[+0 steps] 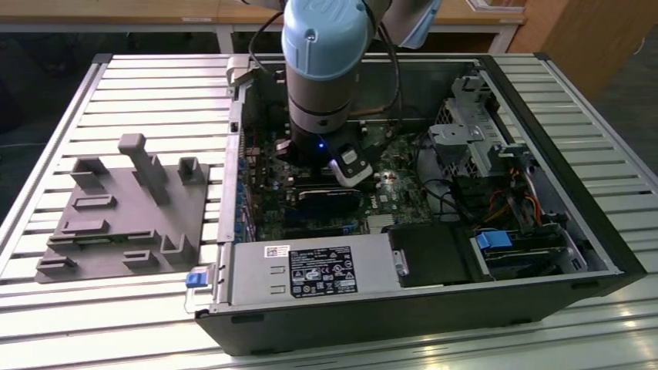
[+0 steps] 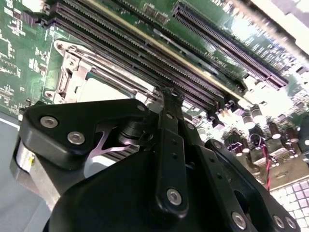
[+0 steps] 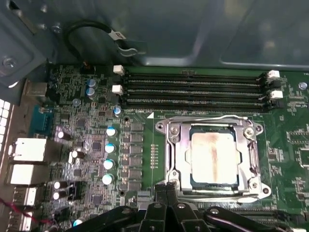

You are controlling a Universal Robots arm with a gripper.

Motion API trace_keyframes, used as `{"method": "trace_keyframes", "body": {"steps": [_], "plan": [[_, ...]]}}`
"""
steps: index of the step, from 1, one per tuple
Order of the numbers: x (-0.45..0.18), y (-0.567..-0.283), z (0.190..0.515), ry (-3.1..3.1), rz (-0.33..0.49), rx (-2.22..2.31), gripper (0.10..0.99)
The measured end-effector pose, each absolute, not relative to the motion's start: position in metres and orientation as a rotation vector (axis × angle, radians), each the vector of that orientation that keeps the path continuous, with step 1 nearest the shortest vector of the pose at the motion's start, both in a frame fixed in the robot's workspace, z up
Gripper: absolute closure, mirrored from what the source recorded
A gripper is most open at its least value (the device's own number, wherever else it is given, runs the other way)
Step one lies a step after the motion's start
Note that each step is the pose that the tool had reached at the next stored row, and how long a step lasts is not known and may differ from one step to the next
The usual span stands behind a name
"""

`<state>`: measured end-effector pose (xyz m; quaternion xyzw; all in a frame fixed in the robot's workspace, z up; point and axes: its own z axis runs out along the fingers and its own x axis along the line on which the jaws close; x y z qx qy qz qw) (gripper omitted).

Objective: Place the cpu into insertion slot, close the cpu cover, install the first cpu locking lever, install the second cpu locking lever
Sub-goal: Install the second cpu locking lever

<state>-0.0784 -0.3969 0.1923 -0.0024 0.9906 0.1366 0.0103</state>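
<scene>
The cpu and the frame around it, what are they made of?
The cpu looks like dull silver-grey metal on top, matte, with a brownish smear down its middle. The cpu cover around it seems to be thin shiny steel: it glints brightly and has stamped edges. Both are guesses from looks alone.

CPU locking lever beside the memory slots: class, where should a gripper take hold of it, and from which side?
Probably its bent end at the socket corner. The locking lever is thin wire whose straight run hugs the cpu cover. Come down from above, jaws straddling the wire.
</scene>
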Motion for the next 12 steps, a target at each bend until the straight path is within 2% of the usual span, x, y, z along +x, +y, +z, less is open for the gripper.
{"method": "trace_keyframes", "body": {"steps": [12], "plan": [[-0.0808,-0.3952,0.1979,3.090,0.439,-0.008,0.980]]}}
